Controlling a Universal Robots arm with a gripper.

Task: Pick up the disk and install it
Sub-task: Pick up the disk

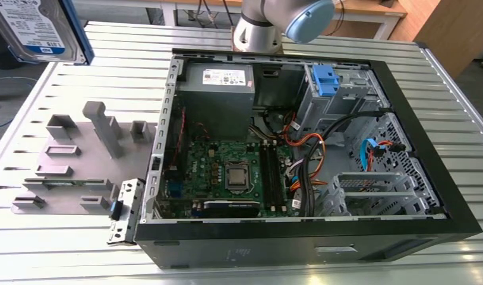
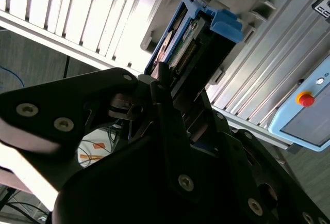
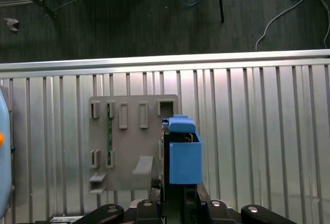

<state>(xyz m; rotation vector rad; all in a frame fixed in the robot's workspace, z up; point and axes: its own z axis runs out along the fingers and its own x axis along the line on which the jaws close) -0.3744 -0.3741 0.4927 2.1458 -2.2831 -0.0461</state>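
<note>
Disk [image 1: 35, 29] at the upper corner on the exterior view's left: a silver drive with a blue-and-white label and a blue rail along one edge, looming large near the camera and partly cut off by the frame. It is well apart from the open computer case [image 1: 305, 231], which lies on its side on the slatted metal table [image 1: 455, 107]. Inside the case I see the grey power-supply box [image 1: 217, 83], a green circuit board [image 1: 225, 172] and a blue bracket [image 1: 324, 80] in the drive bay. A grey fixture plate [image 1: 75, 172] sits on the table just beside the case, on the exterior view's left.

In the second wrist view, my black gripper [image 2: 178, 82] is closed on the disk [image 2: 193, 33], its fingers [image 2: 161, 79] pressed against the sides. The blue handle tab [image 2: 225, 24] points away from me. A control pendant [image 2: 304, 115] with a red button lies beyond.

In the first wrist view, the disk [image 3: 184, 157] stands end-on out of my gripper [image 3: 178, 203], held over the slatted table [image 3: 258, 131], next to the grey fixture plate [image 3: 129, 146].
</note>
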